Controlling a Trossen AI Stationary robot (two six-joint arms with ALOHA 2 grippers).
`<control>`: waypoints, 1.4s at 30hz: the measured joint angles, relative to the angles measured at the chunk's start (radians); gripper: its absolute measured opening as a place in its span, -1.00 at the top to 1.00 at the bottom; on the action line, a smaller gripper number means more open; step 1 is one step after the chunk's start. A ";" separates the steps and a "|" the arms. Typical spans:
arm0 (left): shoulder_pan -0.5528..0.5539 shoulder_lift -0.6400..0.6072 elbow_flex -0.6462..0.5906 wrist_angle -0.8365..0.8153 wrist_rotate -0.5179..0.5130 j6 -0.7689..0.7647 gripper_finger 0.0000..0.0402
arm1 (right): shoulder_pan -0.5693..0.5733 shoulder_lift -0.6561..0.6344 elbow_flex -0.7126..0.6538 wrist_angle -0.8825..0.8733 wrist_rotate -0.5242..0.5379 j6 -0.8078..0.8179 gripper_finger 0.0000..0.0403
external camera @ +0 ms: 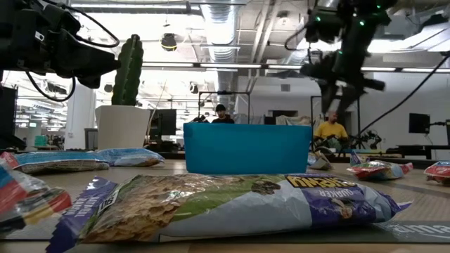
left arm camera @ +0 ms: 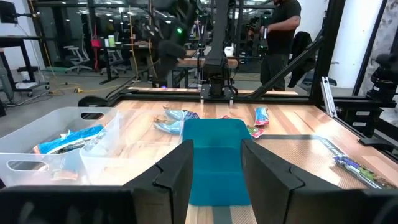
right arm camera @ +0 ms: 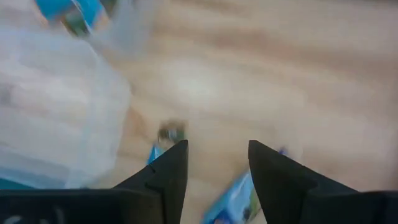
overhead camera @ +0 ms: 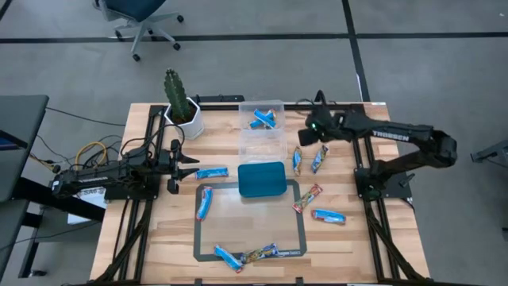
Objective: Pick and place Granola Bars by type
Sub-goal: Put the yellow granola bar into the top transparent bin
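Granola bars lie scattered on the wooden table: a blue one (overhead camera: pixel 211 172) near my left gripper, one (overhead camera: pixel 205 202) on the grey-outlined mat, two (overhead camera: pixel 297 161) (overhead camera: pixel 319 157) right of the clear bins, a red one (overhead camera: pixel 307 197), a blue one (overhead camera: pixel 328 215), and two at the near edge (overhead camera: pixel 227 257) (overhead camera: pixel 262 253). Blue bars (overhead camera: pixel 263 119) lie in the far clear bin. My right gripper (overhead camera: pixel 303 135) (right arm camera: pixel 214 162) hovers open and empty just right of the bins, above the two bars. My left gripper (overhead camera: pixel 189 163) (left arm camera: pixel 217 174) is open and empty at the left, pointing at the teal tray (overhead camera: pixel 262 179).
Two clear bins (overhead camera: pixel 262 137) stand at the far middle, with the teal tray just nearer. A potted cactus (overhead camera: pixel 181 102) stands at the far left. The grey-outlined mat (overhead camera: pixel 250 226) takes up the near middle. People show in the room beyond the table (external camera: pixel 330 130).
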 joint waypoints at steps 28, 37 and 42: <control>0.000 0.000 0.000 0.000 0.000 0.000 0.37 | 0.094 0.325 -0.108 0.370 -0.177 0.150 -0.11; 0.000 0.000 0.000 0.000 0.000 0.000 0.37 | 0.115 0.369 -0.106 0.362 -0.173 0.146 0.07; 0.000 0.000 0.000 0.000 0.000 0.000 0.37 | 0.116 0.365 -0.106 0.359 -0.172 0.146 0.33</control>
